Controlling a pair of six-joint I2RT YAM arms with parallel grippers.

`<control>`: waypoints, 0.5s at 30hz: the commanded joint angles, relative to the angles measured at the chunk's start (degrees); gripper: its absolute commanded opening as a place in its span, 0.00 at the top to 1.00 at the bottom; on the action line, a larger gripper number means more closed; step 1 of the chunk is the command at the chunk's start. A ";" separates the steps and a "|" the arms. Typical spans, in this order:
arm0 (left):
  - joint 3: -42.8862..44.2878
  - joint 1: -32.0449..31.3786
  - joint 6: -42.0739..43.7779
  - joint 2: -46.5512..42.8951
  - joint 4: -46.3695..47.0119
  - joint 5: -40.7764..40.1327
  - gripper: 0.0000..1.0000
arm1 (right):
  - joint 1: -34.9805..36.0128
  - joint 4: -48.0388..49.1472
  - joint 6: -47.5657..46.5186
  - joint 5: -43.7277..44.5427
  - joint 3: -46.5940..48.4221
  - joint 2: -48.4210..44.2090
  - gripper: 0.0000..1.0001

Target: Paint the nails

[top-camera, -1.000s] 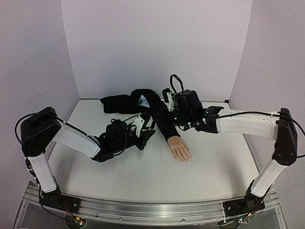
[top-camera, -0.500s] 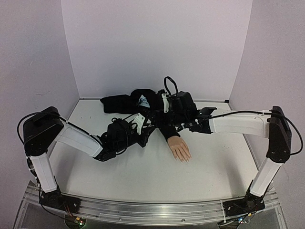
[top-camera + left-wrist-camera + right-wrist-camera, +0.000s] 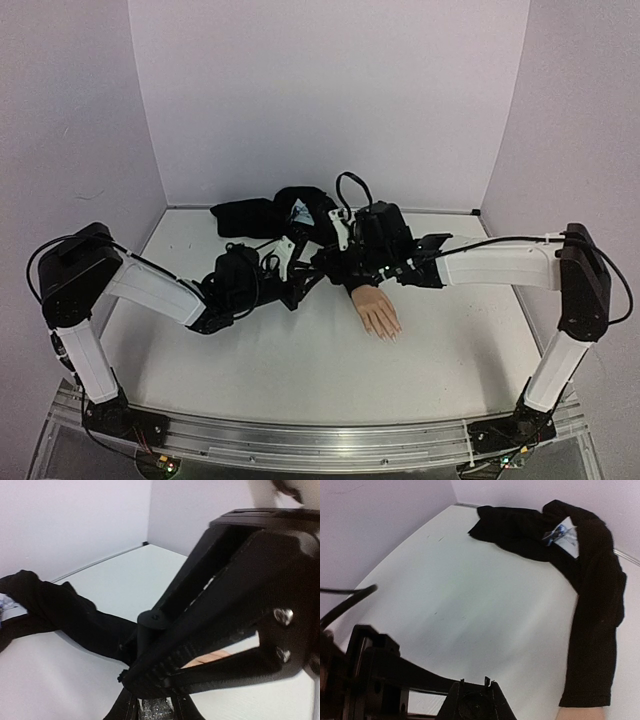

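Observation:
The mannequin hand (image 3: 378, 310) lies palm down at mid-table, its black sleeve (image 3: 300, 210) trailing to the back. Its pale nails (image 3: 386, 333) point toward the near edge. My left gripper (image 3: 303, 284) is left of the hand's wrist, shut on a small glittery bottle (image 3: 157, 710). My right gripper (image 3: 323, 262) reaches over it from the right. In the right wrist view its fingers (image 3: 487, 692) close round the bottle's round black cap (image 3: 475, 706). In the left wrist view the right gripper (image 3: 165, 672) fills the frame above the bottle. A sliver of the hand (image 3: 210, 657) shows behind.
The bunched black sleeve cloth (image 3: 580, 555) with a white label (image 3: 563, 536) lies at the back of the table. White walls close in the left, back and right. My left gripper's body (image 3: 375, 680) sits at the lower left of the right wrist view.
My right gripper has come forward and to the left, down onto the bottle in my left gripper. The left gripper has shifted slightly left. The hand has not moved.

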 commanded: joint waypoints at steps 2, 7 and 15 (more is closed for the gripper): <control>-3.42 4.64 -6.99 -11.47 1.42 34.40 1.00 | -2.97 2.01 -19.75 -40.10 -6.65 -7.30 1.00; -2.09 5.92 -6.59 -15.39 -5.04 45.77 1.00 | -5.04 1.52 -23.34 -50.60 -7.99 -7.65 1.00; -2.49 2.98 -1.96 -14.45 -5.86 4.04 1.00 | -4.18 8.42 -0.55 -8.95 -8.06 -10.05 0.42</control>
